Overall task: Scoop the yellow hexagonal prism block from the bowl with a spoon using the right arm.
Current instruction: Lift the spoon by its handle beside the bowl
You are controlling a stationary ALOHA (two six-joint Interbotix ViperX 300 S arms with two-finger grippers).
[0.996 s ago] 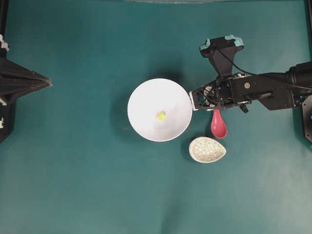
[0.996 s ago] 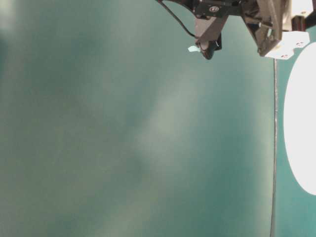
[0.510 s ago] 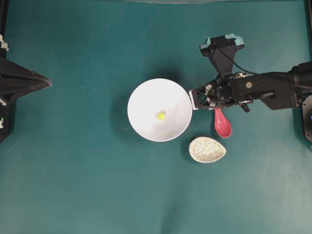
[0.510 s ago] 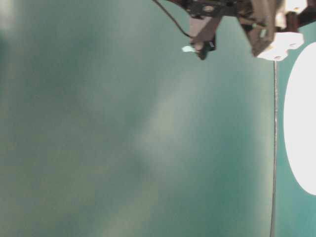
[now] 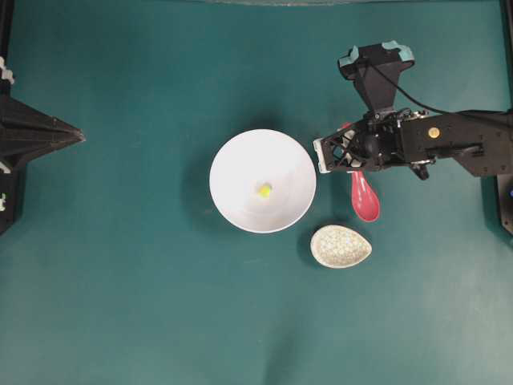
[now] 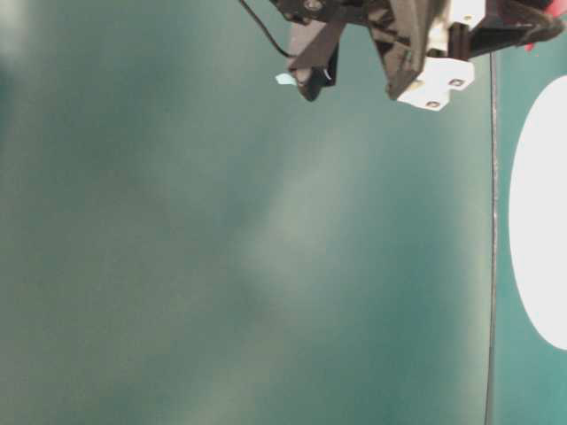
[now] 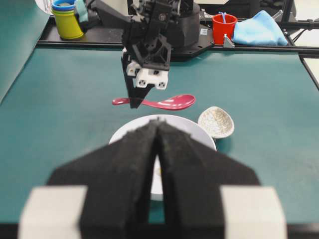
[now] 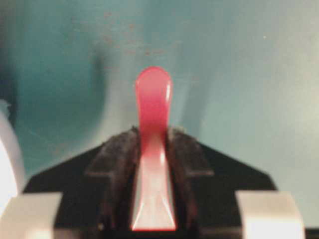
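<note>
Large round white bowl point(image 5: 263, 181): stood on green table. Right gripper point(image 7: 135, 103): beside the bowl, jaws clamped on glossy pink-red spoon point(image 7: 164, 103), held level above the table. Left gripper point(image 7: 156, 164): jaws together, empty. Tiny yellow hexagonal block point(image 5: 264, 190): lay inside the bowl.

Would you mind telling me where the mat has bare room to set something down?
The mat is bare left of the bowl and along the near edge. It is crowded right of the bowl, around the spoon, spoon rest and right pincer.
</note>
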